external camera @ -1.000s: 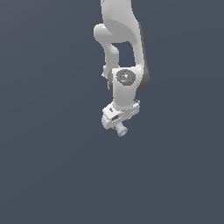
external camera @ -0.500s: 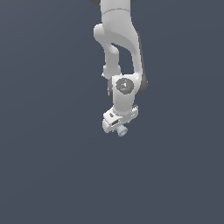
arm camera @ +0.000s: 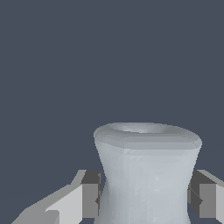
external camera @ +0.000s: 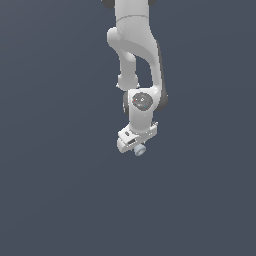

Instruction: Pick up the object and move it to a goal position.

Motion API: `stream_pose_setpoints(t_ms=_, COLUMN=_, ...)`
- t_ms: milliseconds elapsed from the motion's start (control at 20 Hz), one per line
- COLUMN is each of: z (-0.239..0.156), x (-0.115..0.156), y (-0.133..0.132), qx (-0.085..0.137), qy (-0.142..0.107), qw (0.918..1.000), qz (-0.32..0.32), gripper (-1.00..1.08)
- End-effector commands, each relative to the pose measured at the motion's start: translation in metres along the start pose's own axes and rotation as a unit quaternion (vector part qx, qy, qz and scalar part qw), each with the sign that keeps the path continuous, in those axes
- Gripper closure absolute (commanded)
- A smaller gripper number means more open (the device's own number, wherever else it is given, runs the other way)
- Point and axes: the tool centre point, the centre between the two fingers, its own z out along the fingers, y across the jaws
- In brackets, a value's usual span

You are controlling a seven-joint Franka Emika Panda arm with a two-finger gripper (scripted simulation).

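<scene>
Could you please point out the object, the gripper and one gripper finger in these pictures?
object (arm camera: 146, 175), wrist view, on its narrow waist below the flared rim.
gripper (external camera: 136, 146), exterior view, between its fingertips, at the arm's low end.
finger (arm camera: 91, 194), wrist view, on its dark pad.

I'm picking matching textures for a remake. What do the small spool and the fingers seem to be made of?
The spool looks like matte pale blue-grey plastic or ceramic: soft shading, faceted surface, no sharp glints. The fingers look like flat grey hard plastic or painted metal with darker pads. These are simulator renders, so both are guesses.
</scene>
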Motion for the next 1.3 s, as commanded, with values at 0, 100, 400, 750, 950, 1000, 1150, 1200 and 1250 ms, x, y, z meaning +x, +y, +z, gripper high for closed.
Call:
stream_pose_setpoints(t_ms=0, z=0.001, x=0.000, y=0.000, qx=0.000, qy=0.000, qw=1.0000, qz=0.000, gripper=1.08)
stream_pose_setpoints(t_ms=100, z=0.001, x=0.000, y=0.000, qx=0.000, qy=0.000, qw=1.0000, qz=0.000, gripper=1.08)
stream_pose_setpoints(t_ms=400, z=-0.002, x=0.000, y=0.000, qx=0.000, qy=0.000, qw=1.0000, qz=0.000, gripper=1.08)
stream_pose_setpoints(t_ms=750, z=-0.025, x=-0.005, y=-0.001, qx=0.000, qy=0.000, qw=1.0000, qz=0.000, gripper=1.08)
stream_pose_setpoints(t_ms=950, z=-0.050, x=-0.009, y=-0.003, qx=0.000, qy=0.000, qw=1.0000, qz=0.000, gripper=1.08)
stream_pose_setpoints(t_ms=1000, z=-0.057, x=-0.010, y=-0.003, qx=0.000, qy=0.000, qw=1.0000, qz=0.000, gripper=1.08)
stream_pose_setpoints(t_ms=1150, z=-0.084, x=-0.015, y=-0.004, qx=0.000, qy=0.000, qw=1.0000, qz=0.000, gripper=1.08)
stream_pose_setpoints(t_ms=1200, z=-0.093, x=-0.017, y=-0.005, qx=0.000, qy=0.000, qw=1.0000, qz=-0.001, gripper=1.08)
stream_pose_setpoints(t_ms=1250, z=-0.103, x=-0.018, y=-0.006, qx=0.000, qy=0.000, qw=1.0000, qz=-0.001, gripper=1.08)
